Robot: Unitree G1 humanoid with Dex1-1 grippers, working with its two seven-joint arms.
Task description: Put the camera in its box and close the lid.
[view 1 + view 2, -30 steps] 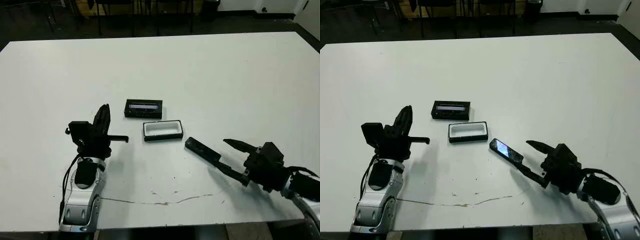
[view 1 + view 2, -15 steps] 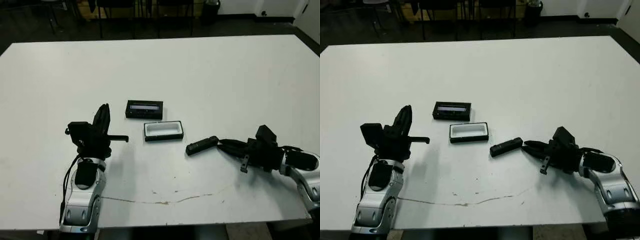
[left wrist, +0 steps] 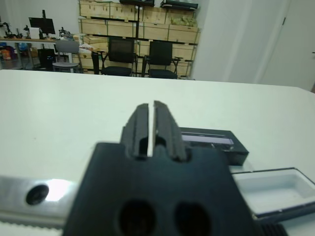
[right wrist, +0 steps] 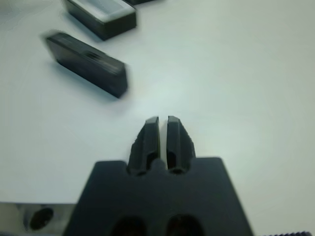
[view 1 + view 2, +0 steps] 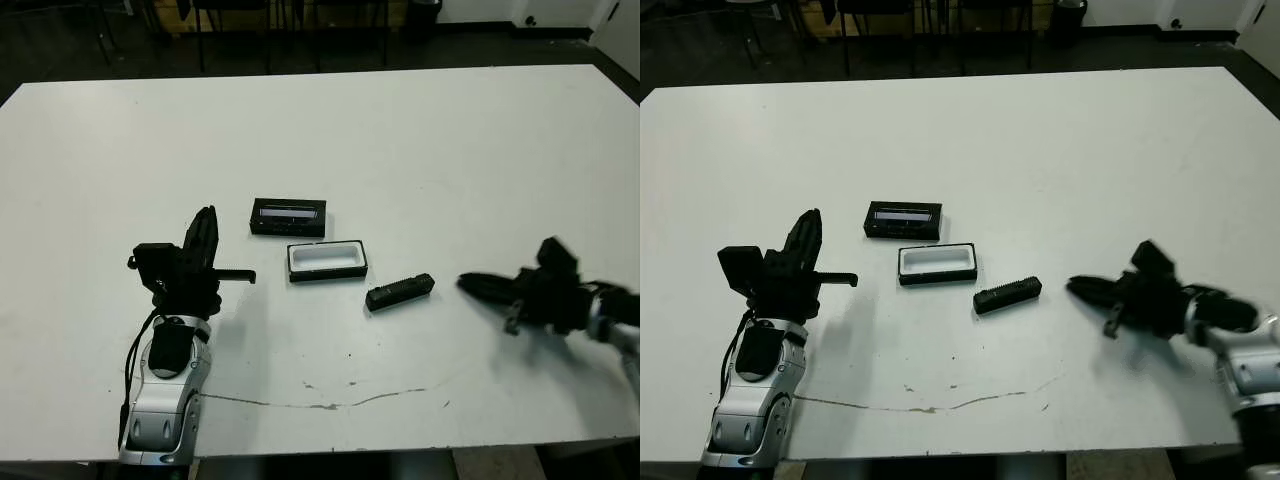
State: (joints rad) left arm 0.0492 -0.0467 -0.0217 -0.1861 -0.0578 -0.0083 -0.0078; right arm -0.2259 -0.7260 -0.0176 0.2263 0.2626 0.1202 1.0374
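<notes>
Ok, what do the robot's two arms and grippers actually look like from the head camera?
The left arm is a rounded silver-grey shell with a black inset panel and a thin black cable looping alongside. It ends in a boxy matte-black left gripper with ridged, tapering fingers. The right arm shows the same silver shell and black right gripper, blurred here. No markings can be made out.

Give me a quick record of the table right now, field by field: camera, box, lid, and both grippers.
camera: lying on the table, just right of the box, not inside it
box: open, white lining showing, nothing in it
lid: on the table just beyond the box, not on it
left gripper: shut, holding nothing, left of the box
right gripper: shut, holding nothing, right of the camera, apart from it
</notes>
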